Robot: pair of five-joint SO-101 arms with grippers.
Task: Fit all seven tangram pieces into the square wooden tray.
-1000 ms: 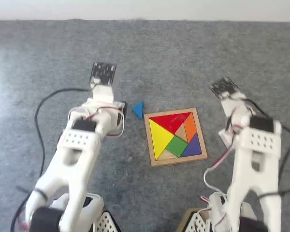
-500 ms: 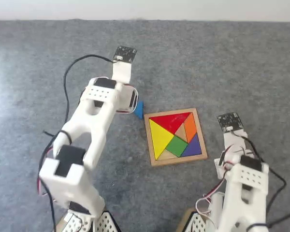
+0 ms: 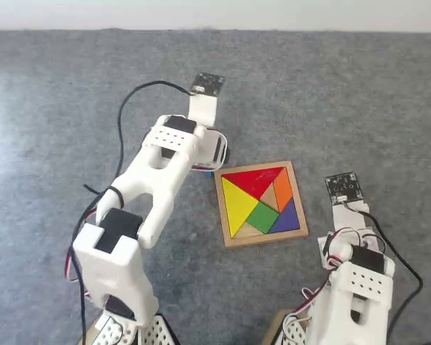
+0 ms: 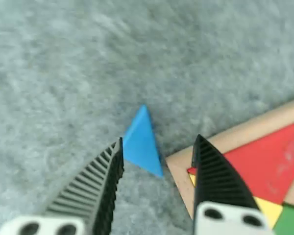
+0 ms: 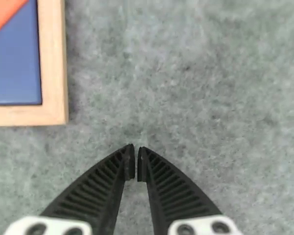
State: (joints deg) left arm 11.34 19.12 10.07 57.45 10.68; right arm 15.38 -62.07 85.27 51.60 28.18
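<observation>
blue triangle [image 4: 140, 141] beside tray [image 4: 237, 136], left claw [image 4: 158, 141] astride

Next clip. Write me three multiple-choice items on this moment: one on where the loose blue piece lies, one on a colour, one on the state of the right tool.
1. Where does the small blue triangular wooden piece lie relative to the square wooden tray?
A. Inside it
B. On the grey carpet, just outside one corner
C. Stacked on its rim

2. What colour is the square piece inside the tray?
A. Green
B. White
C. Black

3. How is the right tool?
A. Wide open
B. Shut, holding nothing
C. Shut on a piece

Answers:
1 B: the left wrist view shows it flat on the carpet beside the tray's corner.
2 A: the high view shows a green square in the tray.
3 B: its fingers are closed together over bare carpet.
</observation>
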